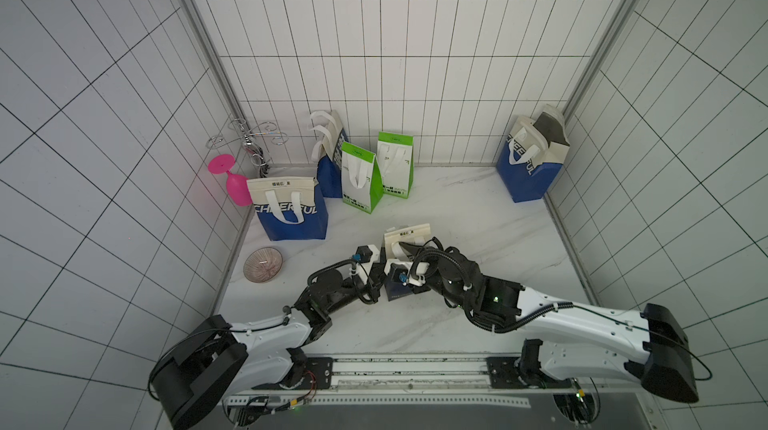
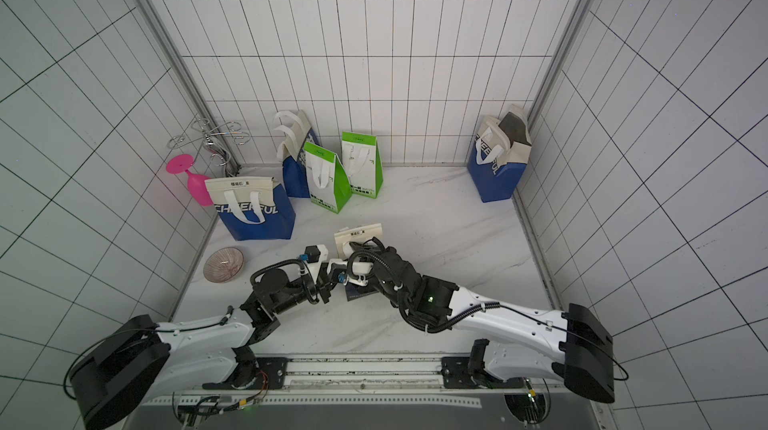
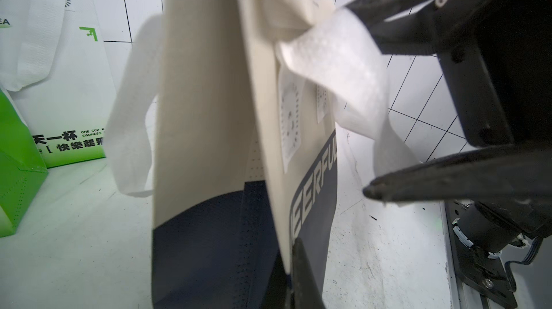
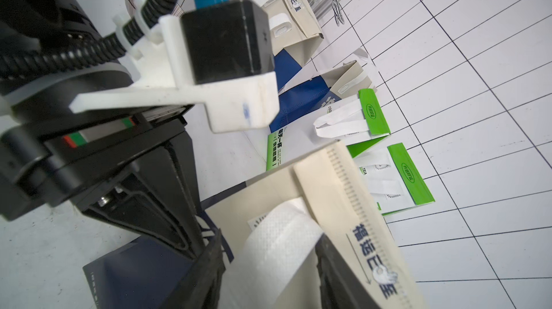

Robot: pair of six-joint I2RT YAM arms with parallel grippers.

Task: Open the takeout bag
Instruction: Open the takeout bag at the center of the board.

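The takeout bag (image 1: 409, 234) (image 2: 359, 234) is a small bag, cream on top and navy below, standing mid-table between both arms. My left gripper (image 1: 386, 270) (image 2: 332, 269) is shut on the edge of its front panel (image 3: 298, 173), low on the side, with its jaws pinched together (image 3: 289, 274). My right gripper (image 1: 407, 247) (image 4: 271, 274) is open at the bag's top. The bag's white handle strip (image 4: 277, 244) (image 3: 337, 62) runs loosely between its spread fingers (image 3: 433, 170). The cream top flap (image 4: 343, 203) lies against the outer finger.
A larger blue bag (image 1: 291, 209) stands at the left, with two green bags (image 1: 359, 176) and another blue one (image 1: 328, 162) behind. An open blue bag (image 1: 532, 162) fills the back right corner. A pink glass (image 1: 232, 182), wire rack (image 1: 249, 141) and bowl (image 1: 262, 265) sit along the left wall.
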